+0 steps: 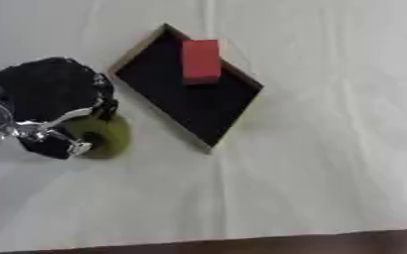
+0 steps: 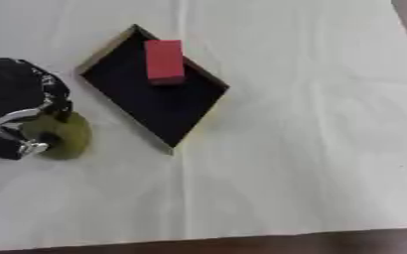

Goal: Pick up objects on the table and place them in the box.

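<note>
Left eye view first: the left hand (image 1: 50,106) comes in from the left edge and sits over a round olive-green object (image 1: 105,136) above the white tablecloth (image 1: 311,163). Its black back covers most of the object's upper left, and silver finger parts reach down along the near side. The fingers look curled round the green object, so I read the hand as closed on it, though the contact itself is partly hidden. Just to the right lies the box (image 1: 151,52), a shallow dark tray with a pale wooden rim, turned like a diamond. A red block (image 1: 201,60) already rests against the box's upper right wall, partly over the rim. The right hand does not show.

Right eye view: the same layout sits shifted leftward, with the hand half cut by the edge. More of the green object shows here, bulging out below and to the right of the fingers, held up off the cloth and near the box's left corner without touching it. The dark floor of the box below the red block is free.

To do this step well, I judge the hand should keep its hold now that the object is lifted, since a round thing may roll out sideways. Then it should stay high enough to clear the near rim, carry rightward over the open lower half, away from the red block, and let go low.
</note>
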